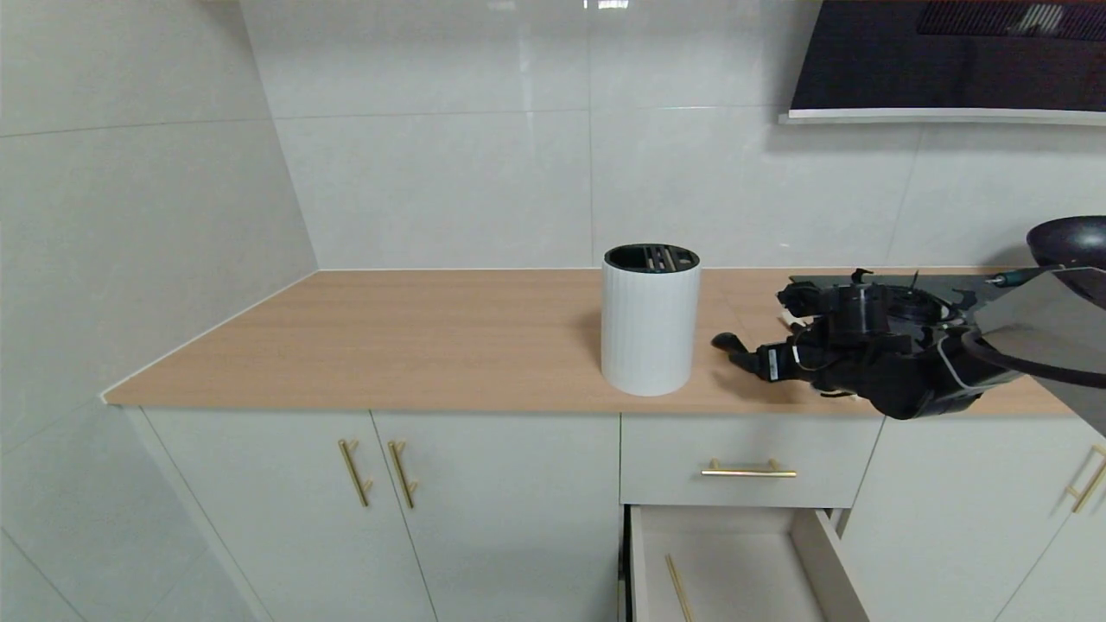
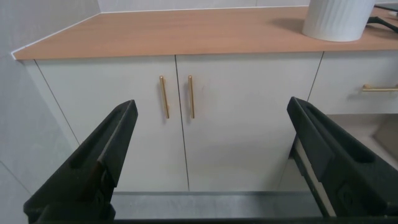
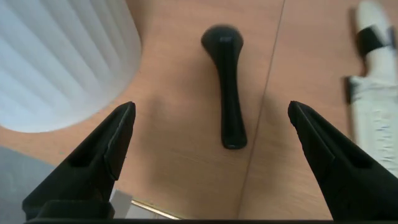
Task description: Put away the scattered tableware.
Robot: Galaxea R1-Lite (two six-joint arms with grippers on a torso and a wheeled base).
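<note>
A black spoon lies flat on the wooden counter, just right of a white ribbed utensil holder with a black slotted top. My right gripper hangs open low over the spoon, whose handle lies between the two fingers without touching them. In the head view the right gripper sits right of the holder, with the spoon's bowl poking out toward it. A white-handled utensil with black bands lies beside the spoon. My left gripper is open and empty, down in front of the cabinet doors.
A stove with a dark wok takes up the counter's right end. Below the counter a drawer stands pulled open with a thin wooden stick in it. Gold handles stick out from the cabinet doors.
</note>
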